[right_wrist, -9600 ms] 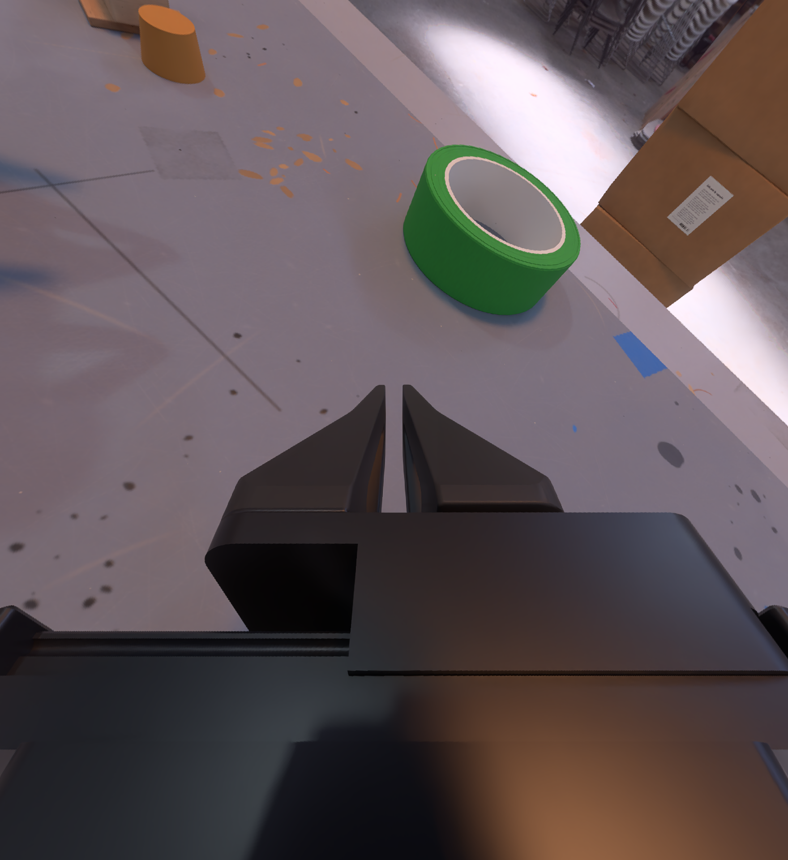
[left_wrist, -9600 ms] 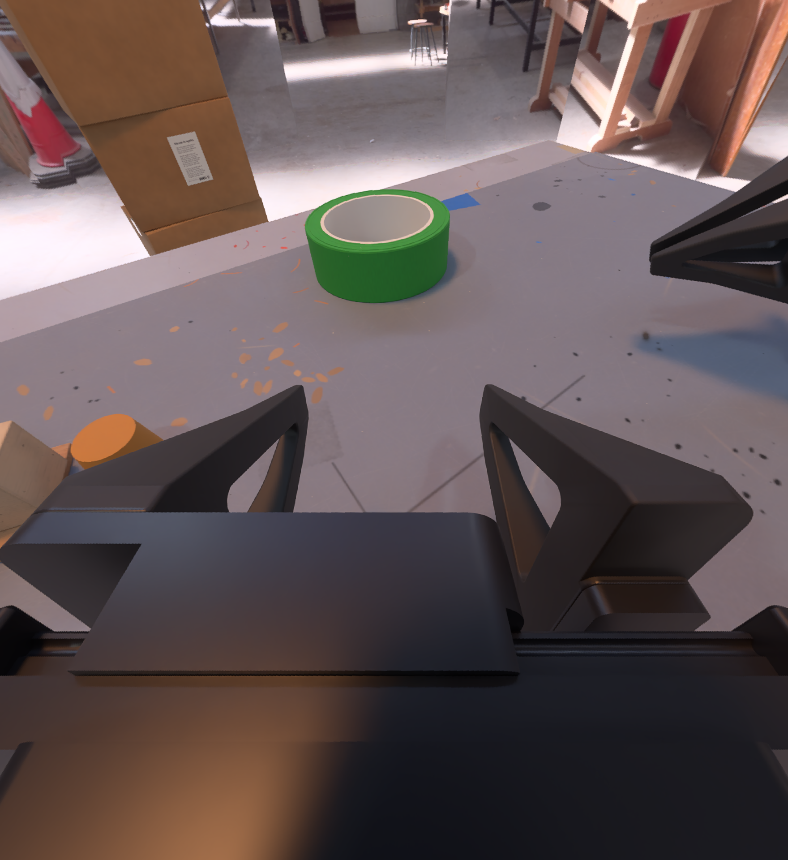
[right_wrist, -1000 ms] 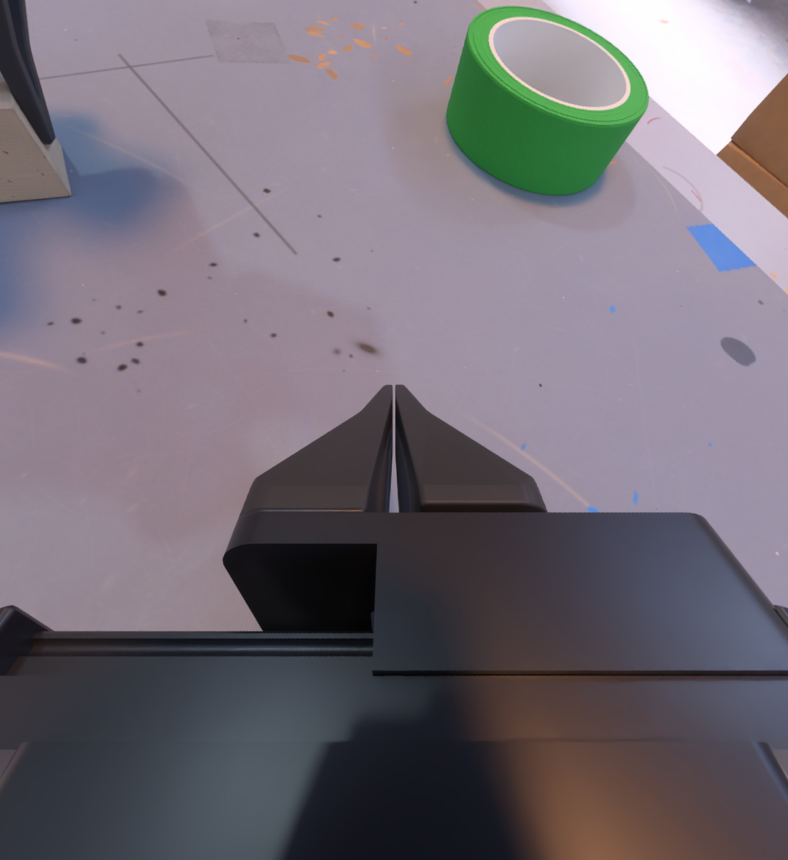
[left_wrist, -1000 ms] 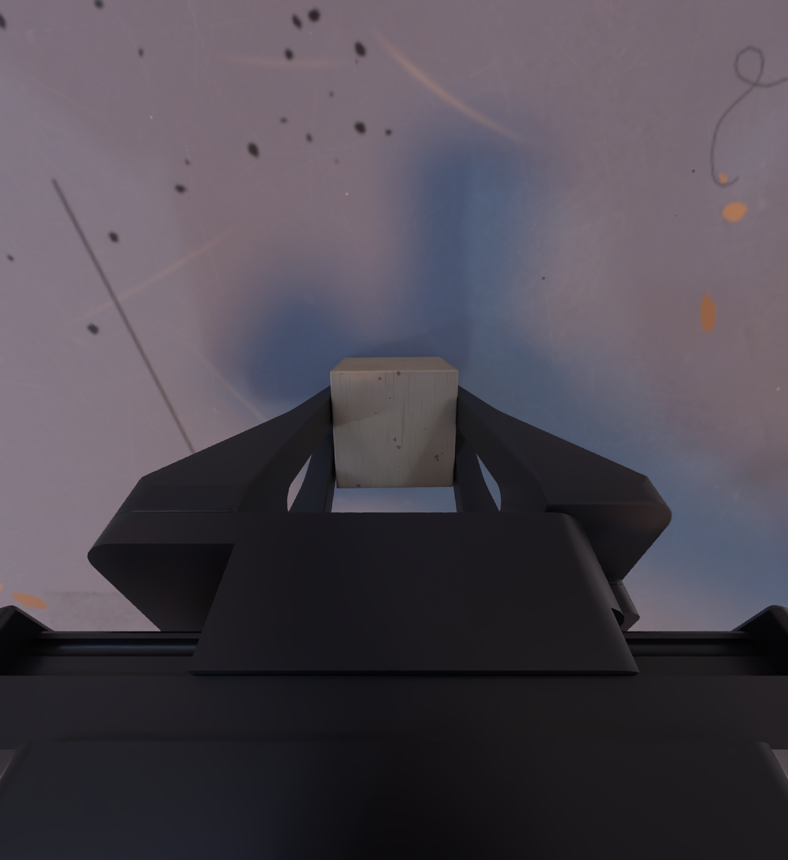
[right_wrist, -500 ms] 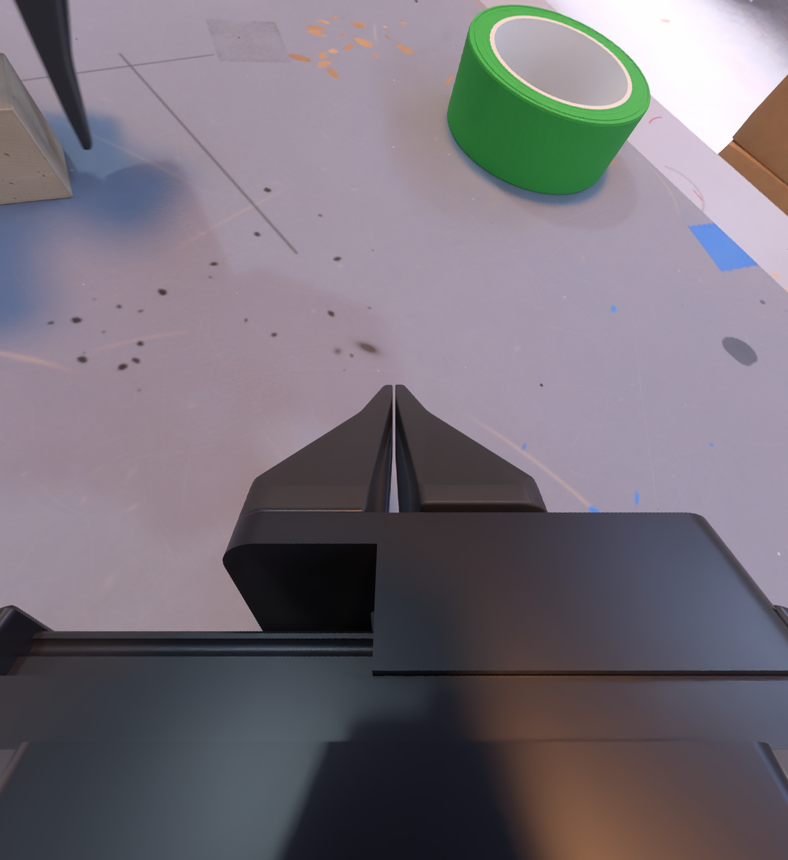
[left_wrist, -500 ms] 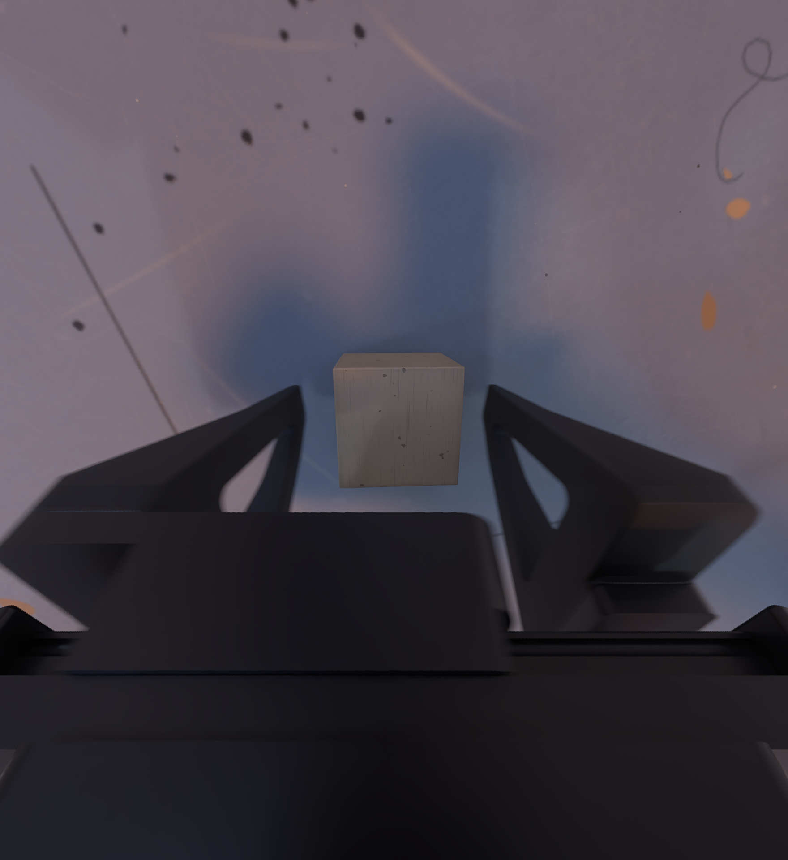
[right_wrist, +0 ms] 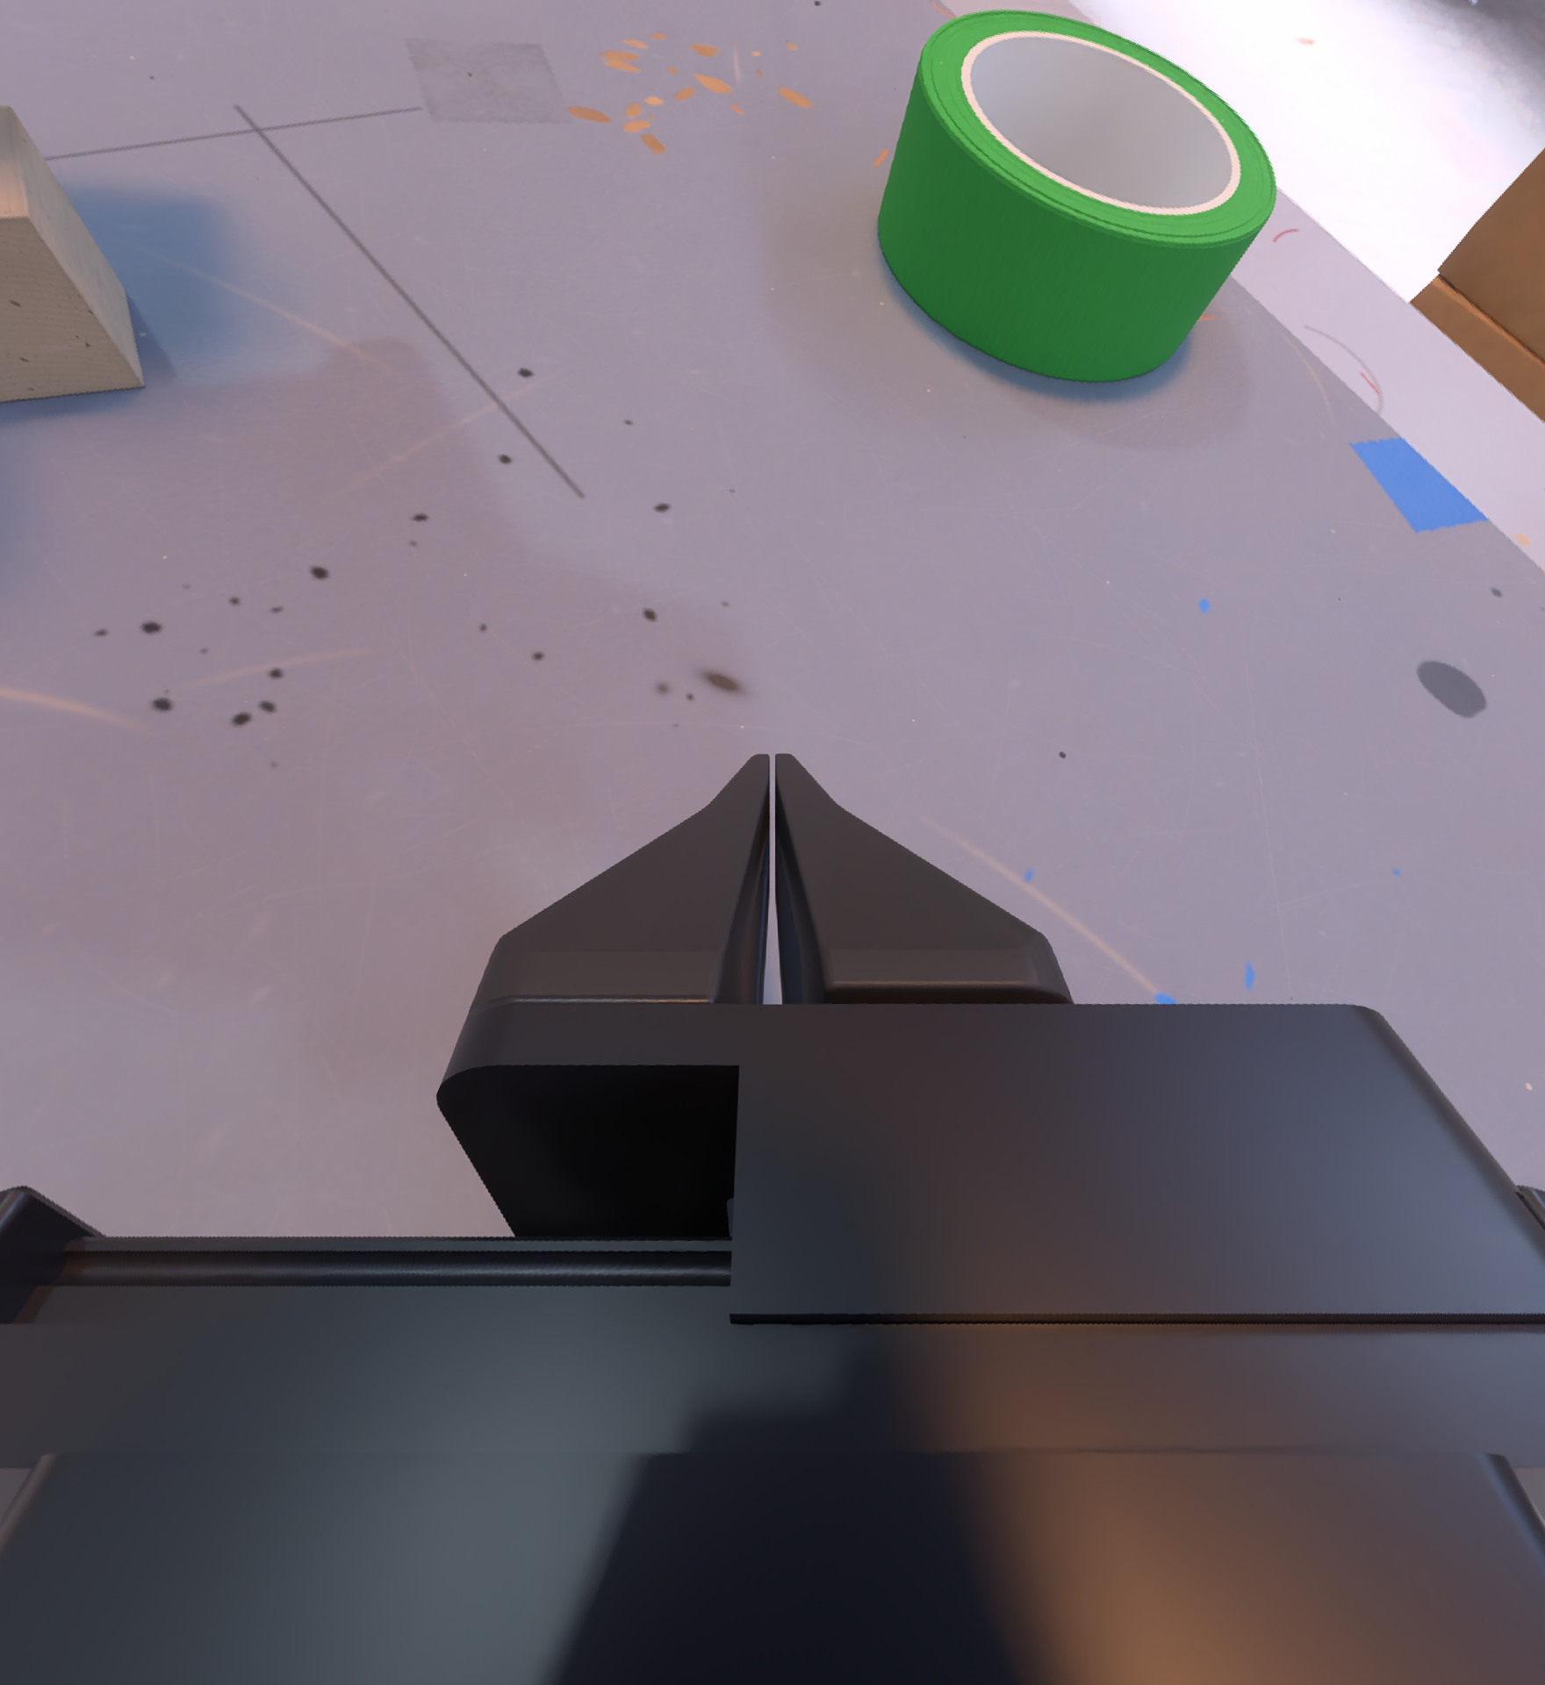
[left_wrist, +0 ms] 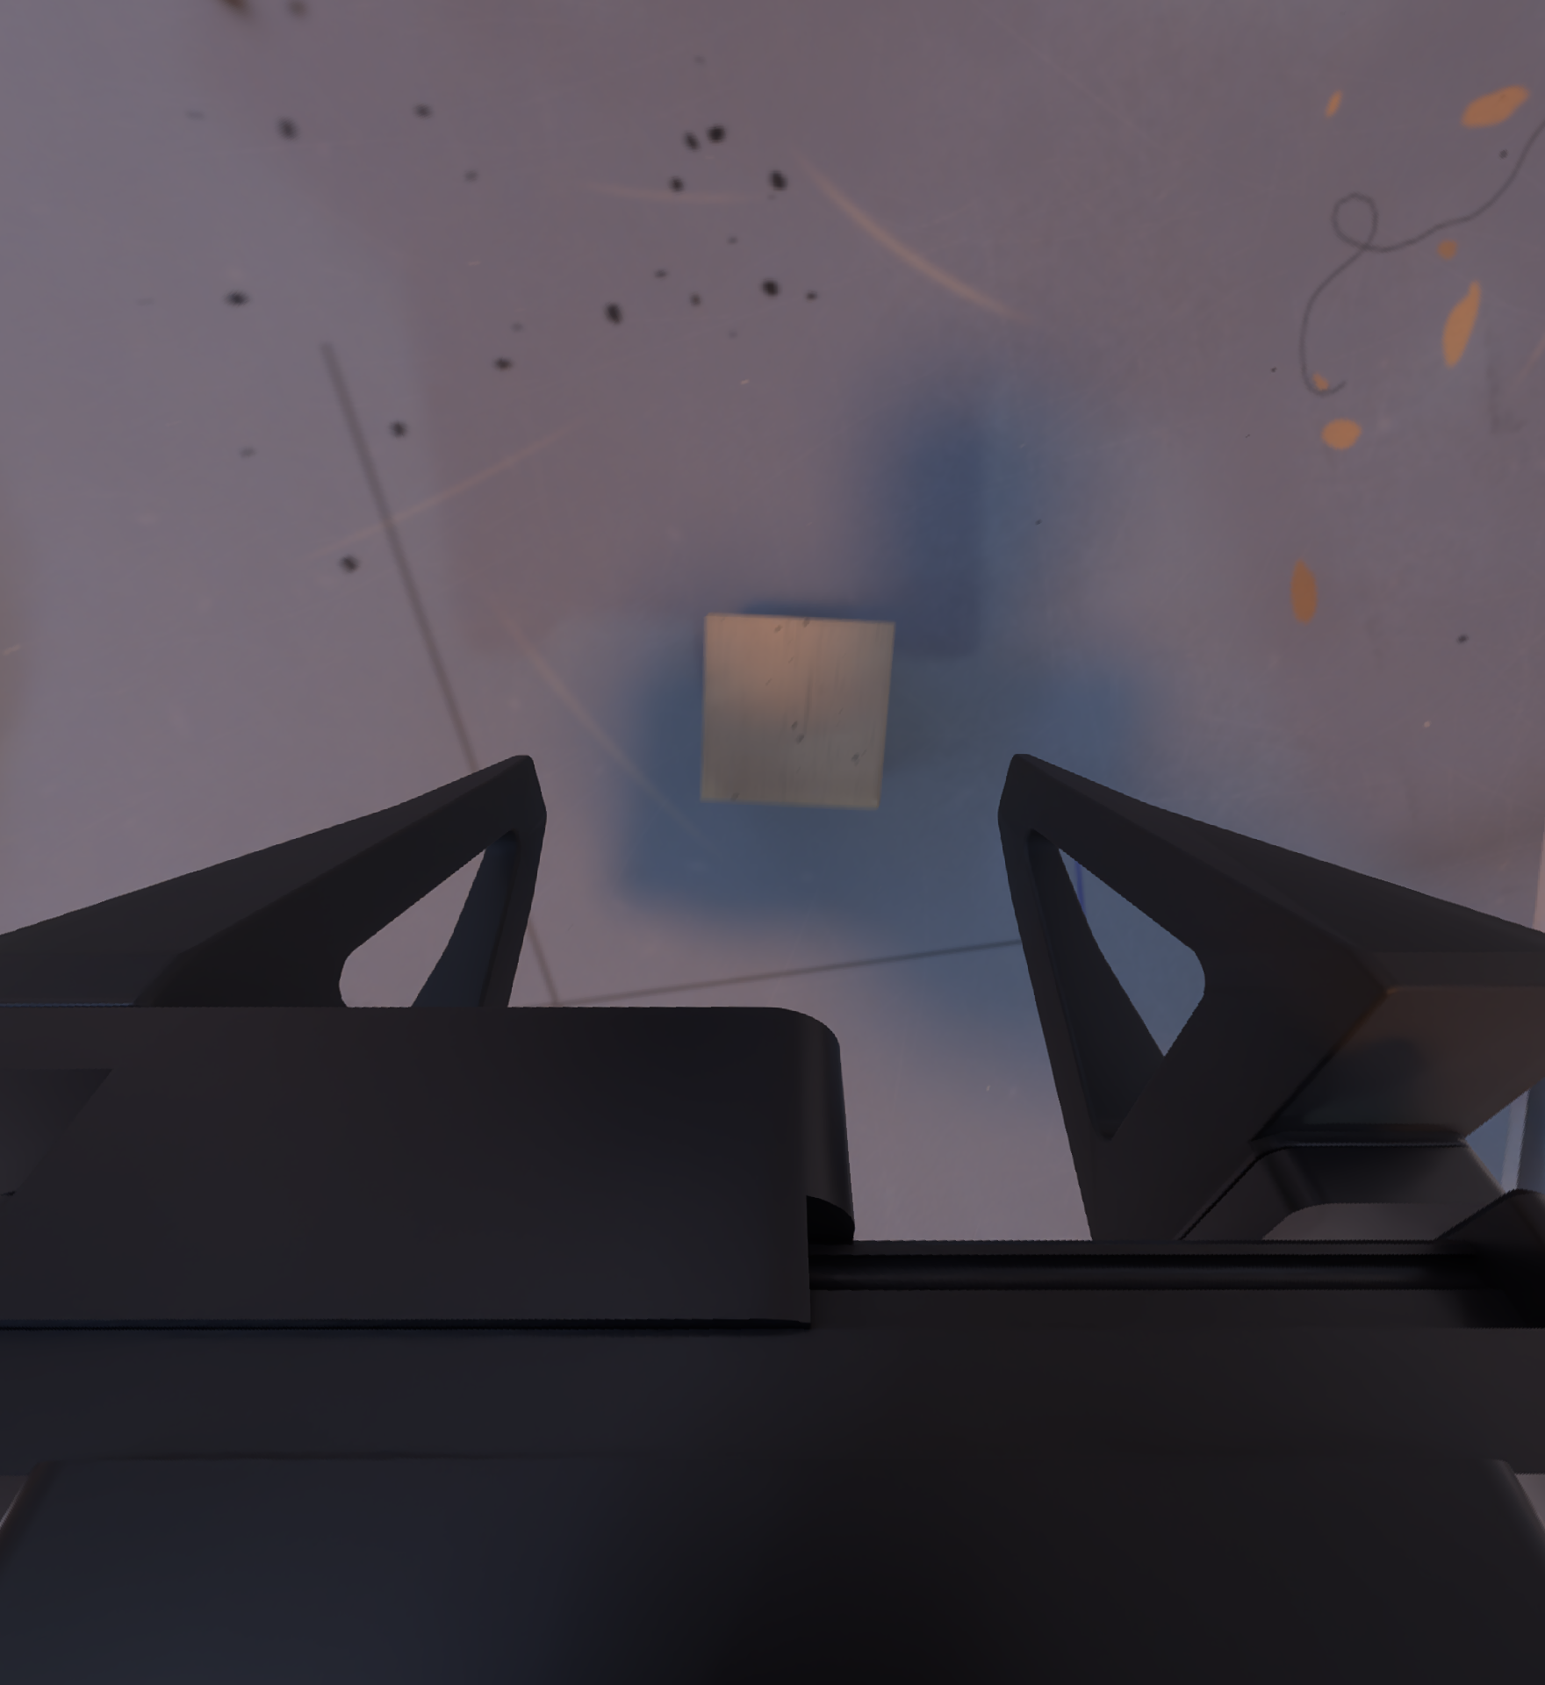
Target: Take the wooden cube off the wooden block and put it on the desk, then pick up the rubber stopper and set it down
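Wooden cube [left_wrist: 796, 709]: one, on desk [left_wrist: 203, 547]; left gripper [left_wrist: 771, 775] spread above, right gripper [right_wrist: 772, 759] closed empty

Your black two-finger left gripper [left_wrist: 771, 775] points straight down, jaws spread wide, holding nothing. Your black two-finger right gripper [right_wrist: 772, 761] angles forward, fingers pressed together, empty.

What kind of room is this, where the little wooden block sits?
Probably a workshop. The grey desk is scratched and speckled with black and orange paint, a green tape roll stands on it near the wooden cube, and a cardboard box sits beyond its edge.
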